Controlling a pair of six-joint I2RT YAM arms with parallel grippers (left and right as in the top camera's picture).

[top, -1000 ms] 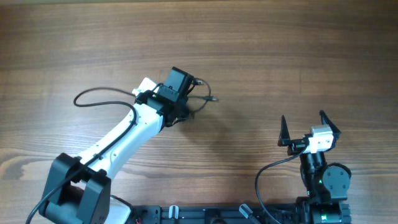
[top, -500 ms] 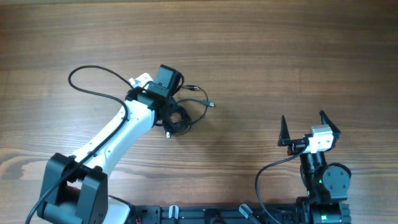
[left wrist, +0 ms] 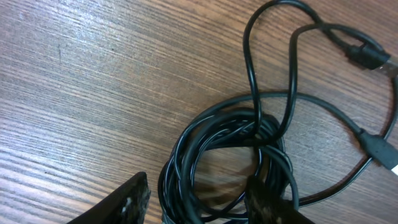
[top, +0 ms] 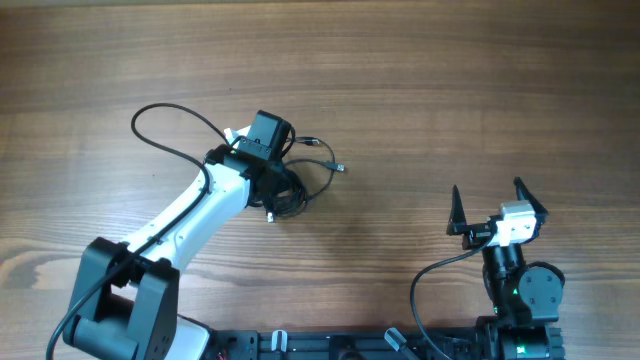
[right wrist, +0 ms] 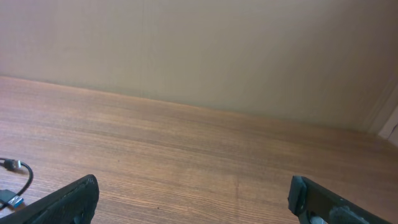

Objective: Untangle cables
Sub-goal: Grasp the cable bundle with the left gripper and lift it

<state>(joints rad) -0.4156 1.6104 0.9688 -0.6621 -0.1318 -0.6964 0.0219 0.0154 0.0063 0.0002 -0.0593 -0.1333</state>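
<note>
The cables (top: 292,192) lie as one tangle of thin black cords on the wooden table, with plug ends (top: 340,167) sticking out to the right. In the left wrist view the coiled bundle (left wrist: 227,158) fills the lower middle, and two plugs (left wrist: 370,56) lie at the right. My left gripper (left wrist: 198,200) is open and low over the tangle, its two fingers straddling part of the coil. From overhead the left gripper (top: 272,180) sits at the tangle's left side. My right gripper (top: 497,208) is open and empty at the right, far from the cables.
The thick black cable (top: 165,125) wired to the left arm loops over the table to the left of the tangle. Plug ends (right wrist: 11,167) show at the left edge of the right wrist view (right wrist: 189,199). The table is bare wood (top: 450,90).
My left arm has turned and come down a little over the tangle. Its own thick cable loop has shifted. The right arm has not moved.
</note>
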